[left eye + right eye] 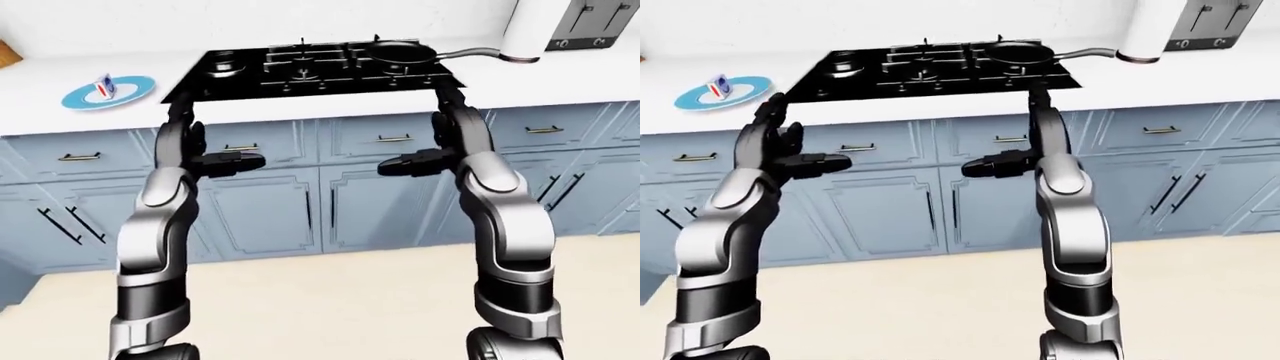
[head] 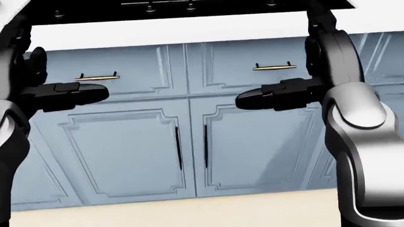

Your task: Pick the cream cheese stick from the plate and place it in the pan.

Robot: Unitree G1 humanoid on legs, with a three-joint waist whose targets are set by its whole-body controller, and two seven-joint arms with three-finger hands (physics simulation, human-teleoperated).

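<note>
The cream cheese stick (image 1: 105, 86) stands on a blue plate (image 1: 135, 94) on the white counter, upper left in the left-eye view. The black pan (image 1: 400, 52) sits on the black stove (image 1: 315, 71), upper middle, its handle pointing right. My left hand (image 1: 235, 161) and right hand (image 1: 405, 163) are both raised before the cabinet doors, fingers stretched out and pointing inward, empty. Both hands are well below and short of the counter top. The head view shows the hands, the cabinets, the counter edge, part of the stove and the floor.
A white counter (image 1: 560, 82) runs across the top with blue cabinets (image 1: 280, 210) beneath. A white cylinder (image 1: 535, 30) and a grey appliance (image 1: 600, 22) stand at the upper right. A beige floor (image 1: 330, 307) lies below.
</note>
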